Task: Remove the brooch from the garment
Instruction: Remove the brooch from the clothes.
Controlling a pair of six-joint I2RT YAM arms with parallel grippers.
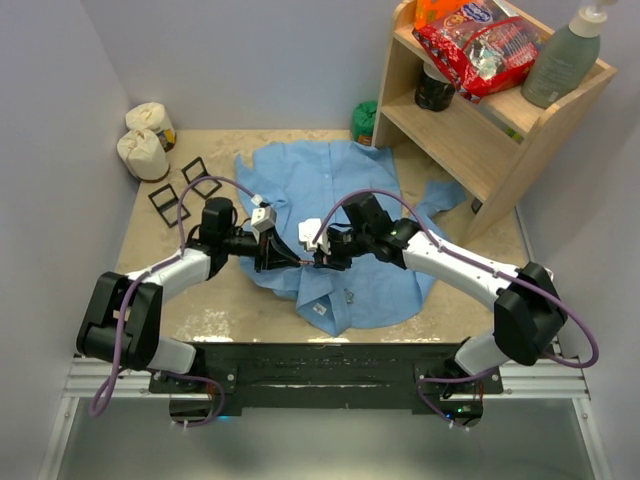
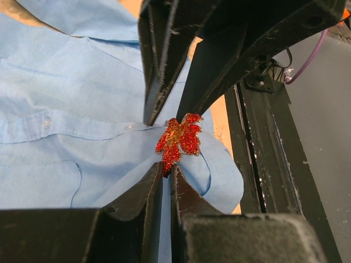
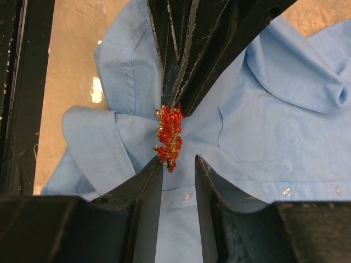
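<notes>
1. Brooch [image 3: 169,137] sits on a bunched garment [image 3: 263,126] fold near the table's [image 1: 200,300] middle, long axis running gripper to gripper.
2. Left gripper [image 2: 166,183], narrow, pinches the brooch at one end.
3. Right gripper [image 3: 178,164], fingers partly apart, faces the other end.

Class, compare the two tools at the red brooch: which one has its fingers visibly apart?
The right tool: a clear gap shows between its fingers beside the brooch, while the left tool is pinched shut on the brooch.
</notes>
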